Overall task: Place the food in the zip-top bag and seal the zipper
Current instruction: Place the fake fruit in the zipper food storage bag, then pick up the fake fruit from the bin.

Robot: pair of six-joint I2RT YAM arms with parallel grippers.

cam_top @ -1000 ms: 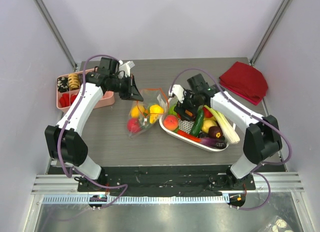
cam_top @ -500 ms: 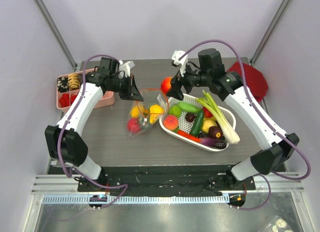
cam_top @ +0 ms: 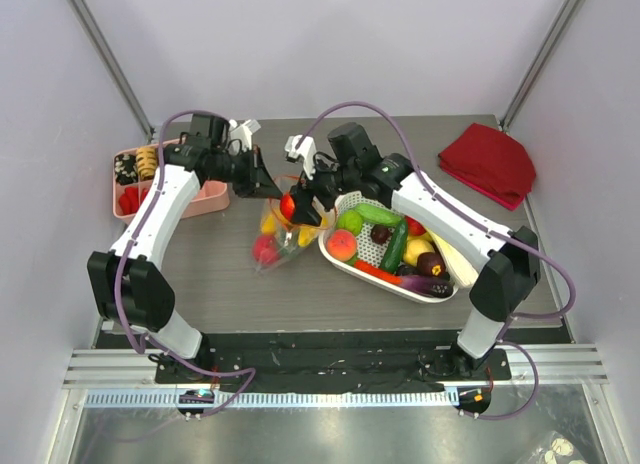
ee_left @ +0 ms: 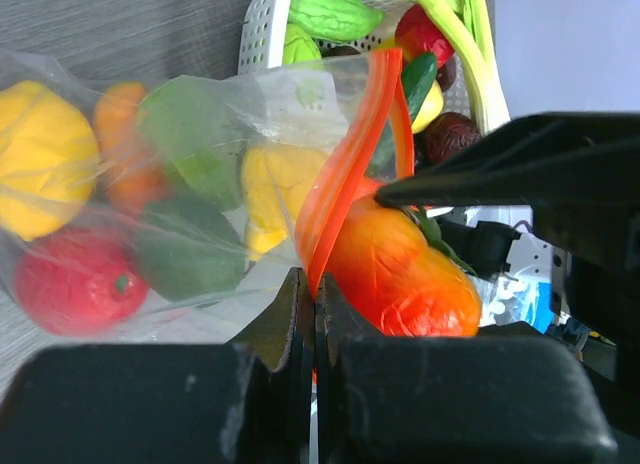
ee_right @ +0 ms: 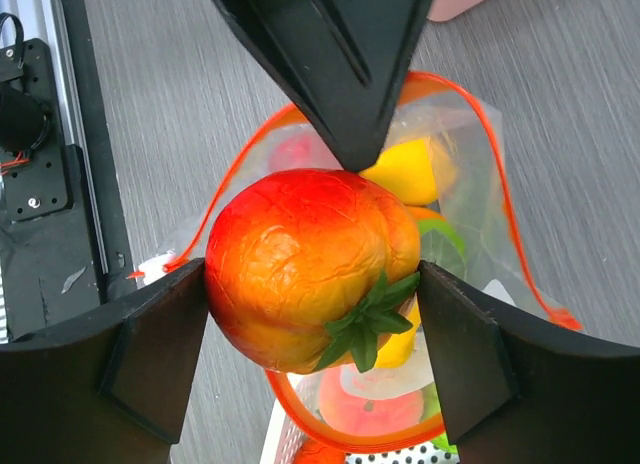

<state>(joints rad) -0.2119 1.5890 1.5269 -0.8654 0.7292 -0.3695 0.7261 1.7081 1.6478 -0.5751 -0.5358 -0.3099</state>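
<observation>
1. Since half a second ago the right arm has swung from above the far rim of the white basket to the centre of the top view; the right gripper now hangs over the bag's mouth, while the left arm has scarcely shifted.
2. The right gripper is clamped on a red-orange fruit, one finger pressed to each flank; in the right wrist view the fruit sits directly above the open loop of the zipper.
3. The left gripper is pinched tight on the zipper strip, holding that edge up so the mouth gapes; the zip-top bag lies centre-left in the top view, between the pink tray and the basket, with a yellow piece, a red piece and green and orange ones already inside.
4. The fruit looks light, hard and glossy, so it is likely to slip; a grip across its widest part, as here, seems safest.
5. The bag film is thin, limp and crinkly and will sag if let go; the stiffer zipper strip is the sensible place to hold it.
6. More food is in the basket, and the zipper is unsealed.
</observation>
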